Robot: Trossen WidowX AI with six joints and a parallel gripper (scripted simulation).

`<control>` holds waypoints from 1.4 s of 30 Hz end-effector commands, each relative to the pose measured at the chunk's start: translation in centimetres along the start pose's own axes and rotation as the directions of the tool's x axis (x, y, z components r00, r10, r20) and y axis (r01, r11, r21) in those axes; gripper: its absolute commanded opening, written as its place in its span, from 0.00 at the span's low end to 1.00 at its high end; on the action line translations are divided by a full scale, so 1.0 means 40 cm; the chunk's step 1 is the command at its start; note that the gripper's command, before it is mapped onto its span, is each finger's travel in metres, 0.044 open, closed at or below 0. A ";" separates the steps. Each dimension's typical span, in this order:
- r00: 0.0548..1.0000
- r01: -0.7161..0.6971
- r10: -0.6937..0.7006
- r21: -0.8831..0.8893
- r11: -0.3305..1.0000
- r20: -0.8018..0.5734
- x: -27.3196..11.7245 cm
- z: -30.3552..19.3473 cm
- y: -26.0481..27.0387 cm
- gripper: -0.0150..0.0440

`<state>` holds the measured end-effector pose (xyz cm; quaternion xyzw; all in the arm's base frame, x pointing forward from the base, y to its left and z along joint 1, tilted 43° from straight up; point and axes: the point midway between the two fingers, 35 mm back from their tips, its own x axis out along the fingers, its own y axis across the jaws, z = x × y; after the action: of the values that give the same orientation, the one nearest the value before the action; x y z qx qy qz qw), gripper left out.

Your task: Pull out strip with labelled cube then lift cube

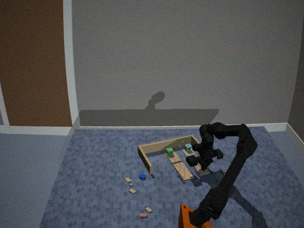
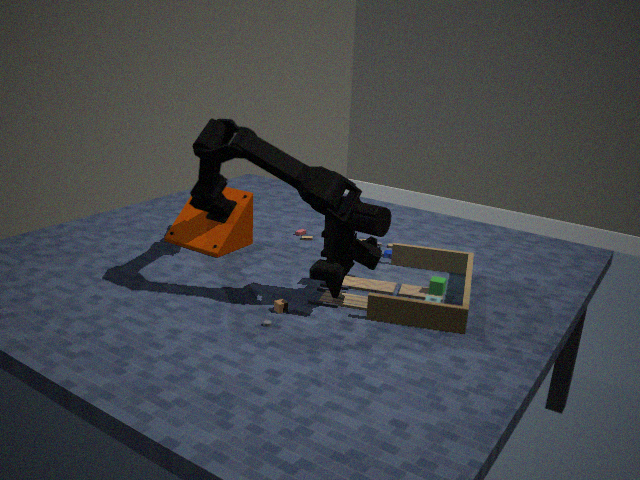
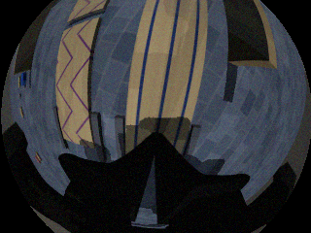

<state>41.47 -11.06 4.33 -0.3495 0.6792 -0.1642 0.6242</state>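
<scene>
A striped strip [image 1: 188, 153] [image 2: 355, 300] [image 3: 165, 63] with blue lines shows no gap in its visible length. A pale blue cube [image 1: 188, 147] [image 2: 434, 298] with a dark mark sits at its far end. A zigzag strip [image 1: 183, 171] [image 2: 371, 283] [image 3: 75, 83] has a gap across it; its far piece [image 1: 173, 157] [image 2: 413, 290] [image 3: 87, 7] carries a plain green cube [image 1: 169, 152] [image 2: 437, 285]. My gripper [image 1: 203, 169] [image 2: 336, 295] [image 3: 155, 136] is shut and empty, pointing down at the striped strip's near end. Whether its tips touch the strip is unclear.
A low wooden wall [image 1: 163, 146] [image 2: 413, 311] encloses the strips' far ends on three sides. Short dark guides flank their near ends. A blue disc [image 1: 142, 176], a pink block [image 1: 143, 215] and several small tan blocks lie left of the strips. Another tan block [image 2: 280, 305] lies at the other side.
</scene>
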 end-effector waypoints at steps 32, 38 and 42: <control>1.000 -0.002 0.002 -0.005 1.000 -0.008 0.016 -0.067 -0.002 0.25; 1.000 -0.002 0.002 -0.005 1.000 -0.008 0.017 -0.090 -0.003 0.25; 1.000 -0.002 0.002 -0.005 1.000 -0.008 0.018 -0.105 -0.003 0.25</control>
<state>38.57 -11.87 4.96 -0.3520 0.6739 -0.1645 0.6284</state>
